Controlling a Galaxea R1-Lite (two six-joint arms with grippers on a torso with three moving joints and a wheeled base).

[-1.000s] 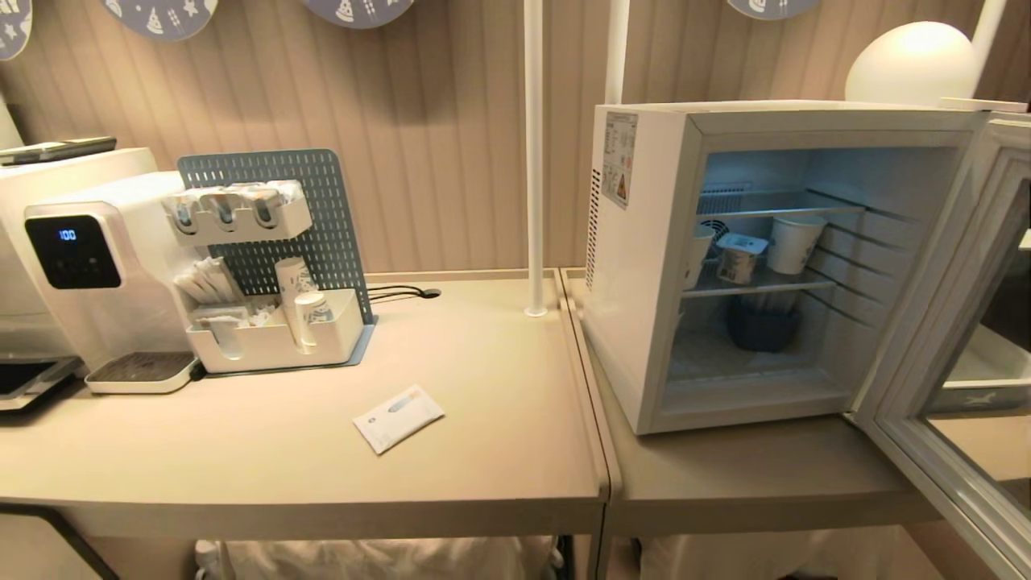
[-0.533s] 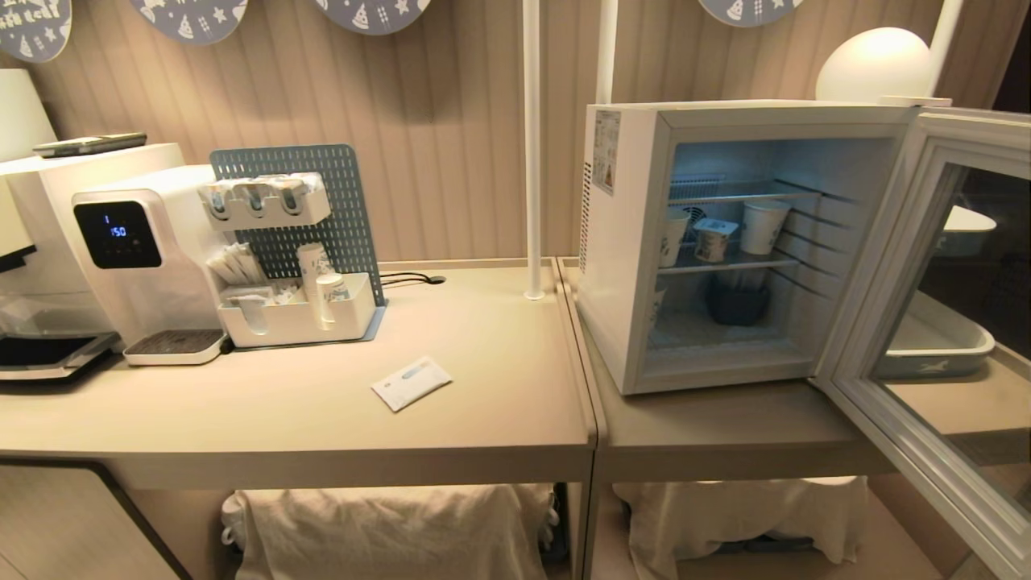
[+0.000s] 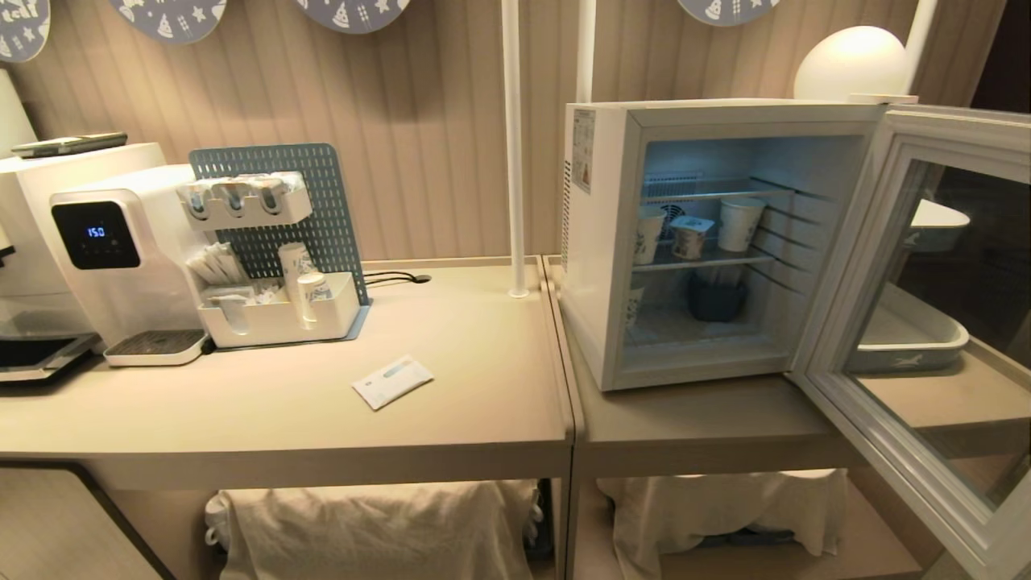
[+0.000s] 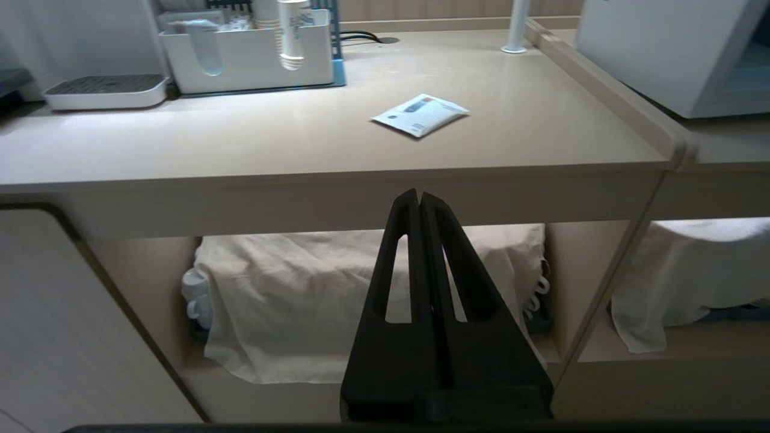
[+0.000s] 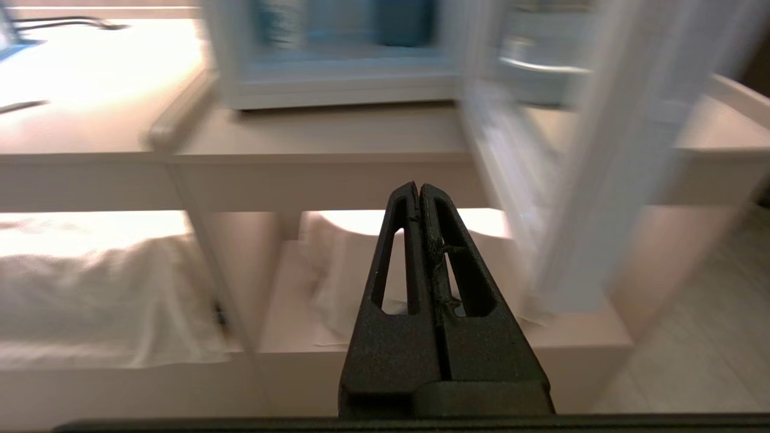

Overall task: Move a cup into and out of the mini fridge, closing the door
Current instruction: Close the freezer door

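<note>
Head view alone shows cup (image 3: 690, 237) inside mini fridge (image 3: 600, 242).

door (image 3: 926, 322) swung wide, mini fridge (image 3: 604, 242) front unobstructed, paper cups (image 3: 739, 224) flanking cup (image 3: 689, 237)

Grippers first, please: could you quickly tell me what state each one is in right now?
Left gripper: closed, holding nothing, below the table edge.
Right gripper: closed, holding nothing, low before the open mini fridge.

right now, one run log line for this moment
door: open | cup: middle shelf of mini fridge | left gripper: shut, empty | right gripper: shut, empty
</note>
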